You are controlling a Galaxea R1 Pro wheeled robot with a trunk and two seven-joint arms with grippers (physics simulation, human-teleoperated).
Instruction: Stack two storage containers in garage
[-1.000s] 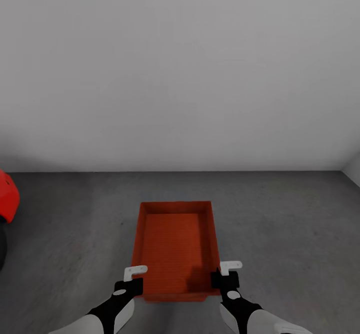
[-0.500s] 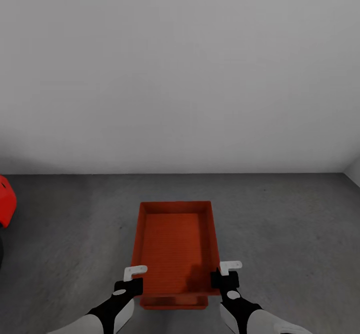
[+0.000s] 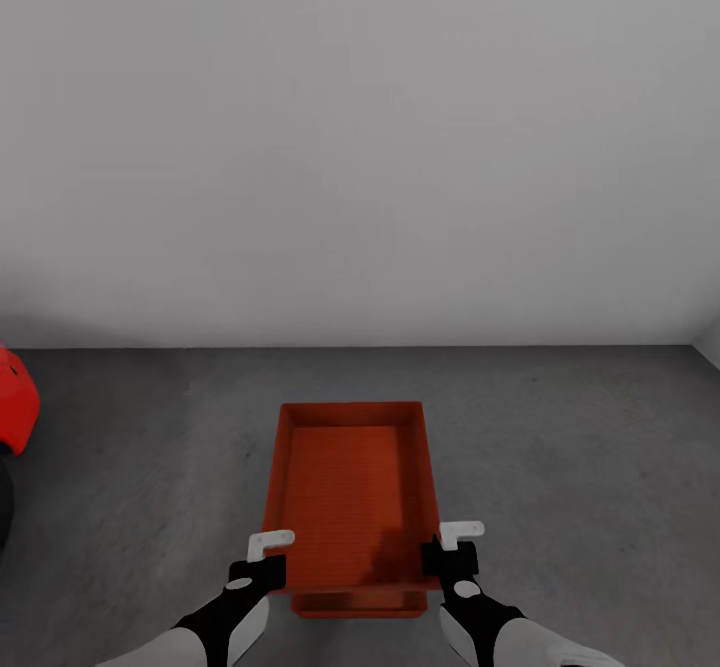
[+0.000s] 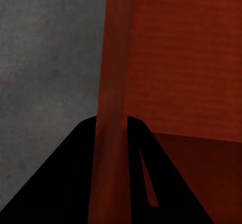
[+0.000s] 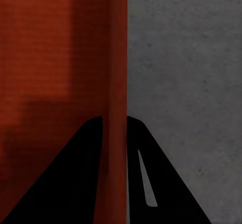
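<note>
Hands [image 3: 272,545] [image 3: 461,533] astride container [image 3: 350,492] walls — second container [image 3: 357,603] beneath

Both arms forward and level, left end effector [image 3: 262,559] and right end effector [image 3: 452,545] clamped.

We record a red-orange container [image 3: 350,492] of matt, finely ribbed, seemingly plastic make, on rough, mottled grey concrete floor [image 3: 580,447], before a smooth matt white wall [image 3: 360,147], with a glossy red car [image 3: 15,402] panel.
</note>
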